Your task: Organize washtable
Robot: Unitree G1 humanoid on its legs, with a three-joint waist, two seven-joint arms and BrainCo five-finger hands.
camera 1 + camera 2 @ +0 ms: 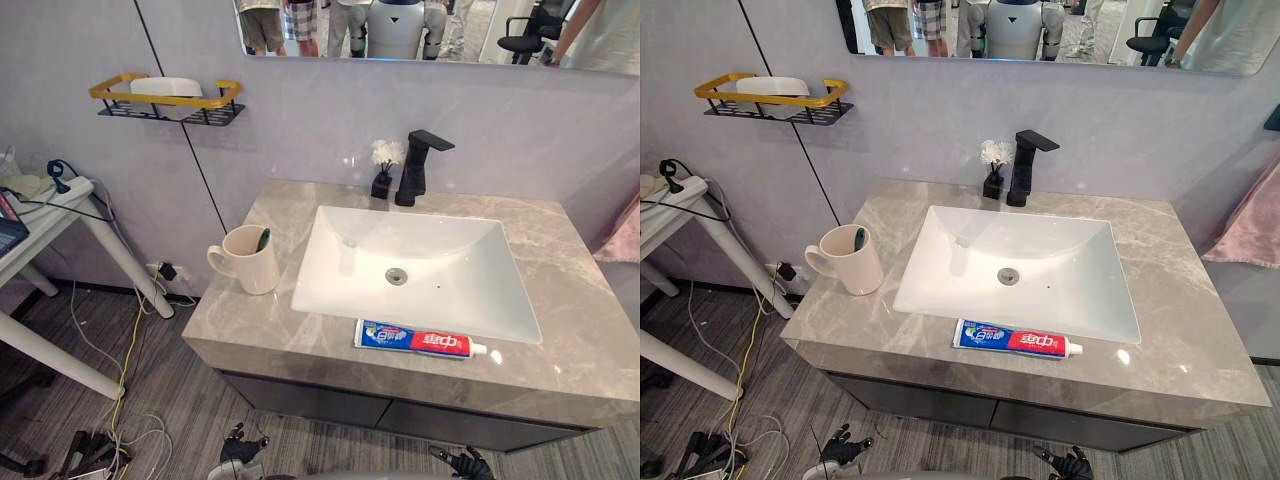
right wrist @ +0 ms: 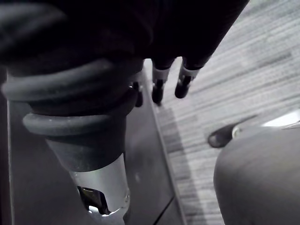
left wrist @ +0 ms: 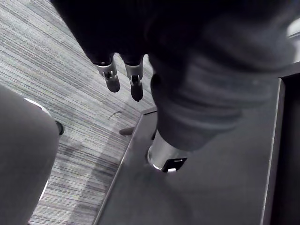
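Your left hand hangs low in front of the dark cabinet front, below the counter's front edge and toward its left end. In its wrist view the fingers point down at the striped floor, loose and slightly apart, with nothing between them and the thumb. Your right hand hangs at about the same height further right. Its fingers are relaxed too, side by side and empty, just beside the cabinet's edge.

On the grey marble counter, the toothpaste tube lies flat along the front strip, just in front of the white sink, with its cap toward your right. The cream mug stands upright left of the sink, near the counter's left edge, handle turned outward. A green toothbrush shows inside it, against the rim on the sink side.

The black faucet rises behind the basin, and a small black vase of white flowers stands at its left — touching or only just beside, you cannot tell. On the wall to the left, well apart from the counter, a black wire shelf with a yellow rail holds a white dish.

Both hands are well below everything on the counter.
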